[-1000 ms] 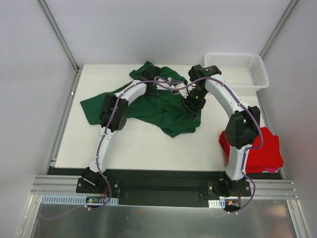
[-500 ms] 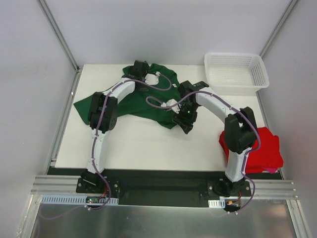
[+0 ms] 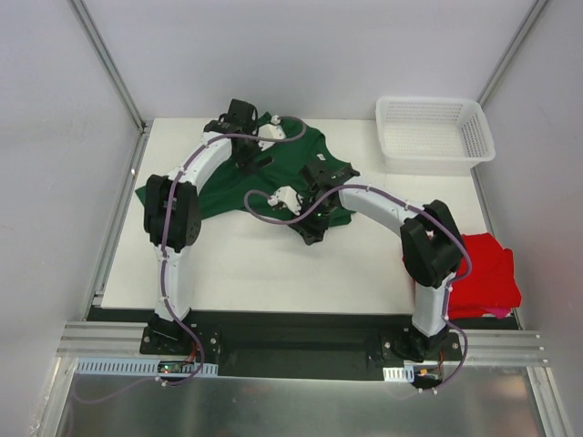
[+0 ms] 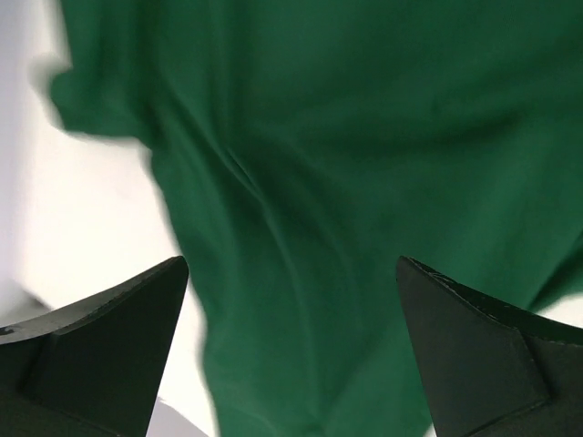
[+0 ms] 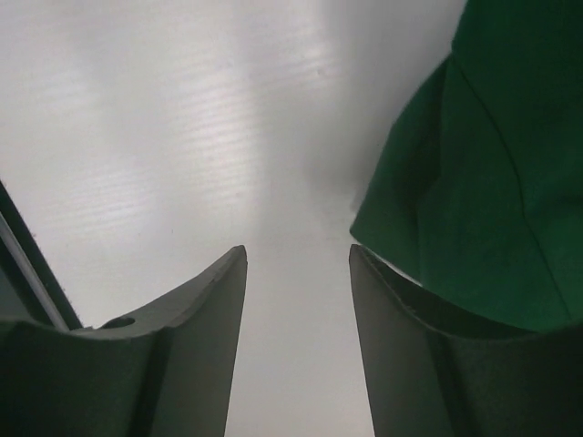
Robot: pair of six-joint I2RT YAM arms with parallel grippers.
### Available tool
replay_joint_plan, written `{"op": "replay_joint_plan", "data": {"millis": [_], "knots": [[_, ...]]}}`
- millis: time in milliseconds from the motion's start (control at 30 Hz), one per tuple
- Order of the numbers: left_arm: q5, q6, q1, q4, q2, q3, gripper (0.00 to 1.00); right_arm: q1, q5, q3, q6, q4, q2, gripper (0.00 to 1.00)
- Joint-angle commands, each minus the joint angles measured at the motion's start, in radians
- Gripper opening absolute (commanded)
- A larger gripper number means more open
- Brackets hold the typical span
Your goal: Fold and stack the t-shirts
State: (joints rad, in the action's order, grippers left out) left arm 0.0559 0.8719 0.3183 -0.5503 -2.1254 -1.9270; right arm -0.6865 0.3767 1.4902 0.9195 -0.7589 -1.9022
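A dark green t-shirt (image 3: pixel 273 173) lies spread and rumpled across the back of the table. My left gripper (image 3: pixel 257 157) hovers over its upper part. In the left wrist view that gripper (image 4: pixel 291 264) stands wide open, with the green cloth (image 4: pixel 364 137) beneath it and nothing held. My right gripper (image 3: pixel 305 226) sits at the shirt's near edge. Its fingers (image 5: pixel 298 250) are open over bare table, and the green hem (image 5: pixel 492 182) lies just to their right. A bright red t-shirt (image 3: pixel 487 273) lies folded at the right edge, partly hidden by the right arm.
A white mesh basket (image 3: pixel 435 132) stands at the back right corner. Bare white table (image 3: pixel 264 273) stretches along the front between the two arm bases. Metal frame posts and white walls close in the left, right and back.
Both arms swung left. The green shirt moved only a little and still lies spread across the back. The right gripper's fingers have narrowed a little and now sit off the cloth.
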Motion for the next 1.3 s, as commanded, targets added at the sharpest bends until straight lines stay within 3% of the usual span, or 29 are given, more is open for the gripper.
{"op": "replay_joint_plan", "data": {"millis": [0,133,400,867,967,1000,1033,1267], "knots": [[0.033,-0.116,-0.103,-0.168,0.024,0.081,0.99,-0.034,0.033,0.028,-0.034,0.090,-0.031,0.50],[0.025,-0.125,-0.169,-0.186,0.100,0.167,0.99,-0.045,-0.022,0.015,-0.034,0.138,-0.044,0.48],[0.018,-0.155,-0.179,-0.195,0.239,0.312,0.99,-0.058,-0.183,0.038,0.034,0.107,-0.070,0.47],[-0.008,-0.175,-0.179,-0.197,0.286,0.352,0.99,-0.065,-0.260,0.084,0.087,0.003,-0.196,0.49],[-0.010,-0.177,-0.179,-0.197,0.291,0.362,0.99,-0.065,-0.257,0.105,0.087,-0.014,-0.201,0.29],[-0.011,-0.178,-0.179,-0.197,0.292,0.365,0.99,-0.065,-0.256,0.111,0.088,-0.016,-0.198,0.12],[-0.011,-0.180,-0.179,-0.198,0.291,0.365,0.99,-0.067,-0.254,0.119,0.088,-0.017,-0.192,0.05],[-0.005,-0.198,-0.179,-0.198,0.275,0.376,0.99,-0.064,-0.109,0.284,0.082,-0.242,-0.167,0.01]]}}
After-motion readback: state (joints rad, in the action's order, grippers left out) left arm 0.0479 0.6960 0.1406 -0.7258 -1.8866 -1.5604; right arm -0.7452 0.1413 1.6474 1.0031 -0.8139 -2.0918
